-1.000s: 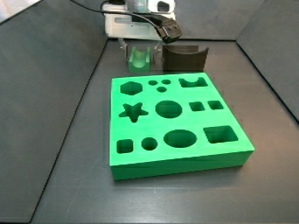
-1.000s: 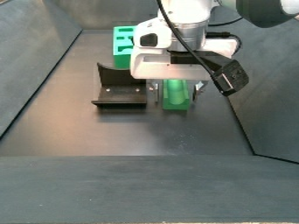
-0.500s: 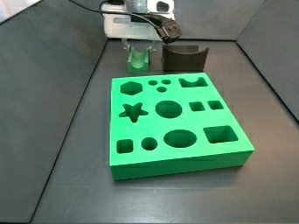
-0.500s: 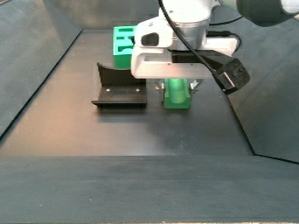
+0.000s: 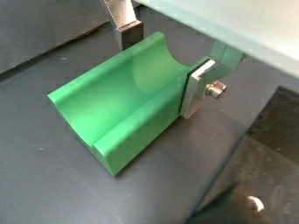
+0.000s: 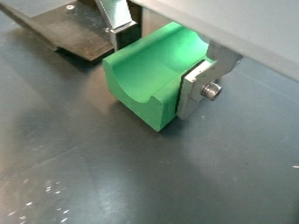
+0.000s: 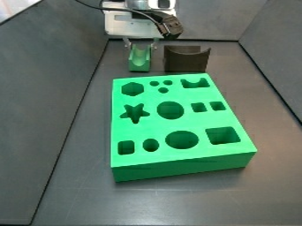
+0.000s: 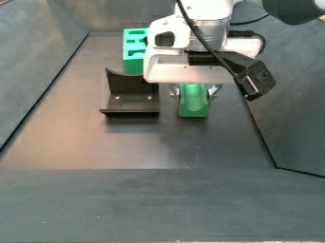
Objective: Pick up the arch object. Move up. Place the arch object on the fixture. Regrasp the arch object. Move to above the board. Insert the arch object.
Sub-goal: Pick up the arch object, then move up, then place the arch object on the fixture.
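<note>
The gripper (image 8: 192, 88) is rising slightly since the earlier frame, clamped on the arch object (image 8: 192, 99) just beside the fixture (image 8: 128, 95). The fingers (image 5: 201, 86) are pinching only its edges, so it may be slipping or tilting.

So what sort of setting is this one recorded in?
Probably a lab test cell for insertion tasks: a dark walled enclosure, a green board with shaped holes, a dark fixture, and the gripper beside it closed on the arch object.
</note>
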Controlling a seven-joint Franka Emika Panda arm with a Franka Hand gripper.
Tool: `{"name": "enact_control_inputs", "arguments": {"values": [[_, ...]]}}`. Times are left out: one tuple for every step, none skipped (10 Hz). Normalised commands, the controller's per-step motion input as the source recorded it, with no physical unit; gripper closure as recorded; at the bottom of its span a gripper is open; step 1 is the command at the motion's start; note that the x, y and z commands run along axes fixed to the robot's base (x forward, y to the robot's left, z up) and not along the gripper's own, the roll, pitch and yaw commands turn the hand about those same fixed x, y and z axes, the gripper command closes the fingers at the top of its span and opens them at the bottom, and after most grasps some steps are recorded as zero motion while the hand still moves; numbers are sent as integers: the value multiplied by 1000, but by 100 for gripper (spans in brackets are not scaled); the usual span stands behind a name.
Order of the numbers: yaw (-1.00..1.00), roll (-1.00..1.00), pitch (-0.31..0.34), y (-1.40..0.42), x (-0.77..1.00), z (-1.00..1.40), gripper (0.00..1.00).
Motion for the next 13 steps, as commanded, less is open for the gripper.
{"name": "enact_control_inputs", "arguments": {"values": [[0,0,0,0,0,0,100],[0,0,0,0,0,833,100],[45,13,7,73,15,797,100],[40,16,29,68,6,722,100],[20,30,57,37,9,545,100],[8,49,67,22,-2,396,100],[0,72,67,12,-10,247,100],[0,0,0,0,0,1000,100],[0,12,9,-2,0,1000,100],[-1,26,25,2,-11,1000,100],[-6,44,36,4,-16,1000,100],[-8,63,47,4,-20,1000,100],[-3,84,61,3,-23,1000,100]]}}
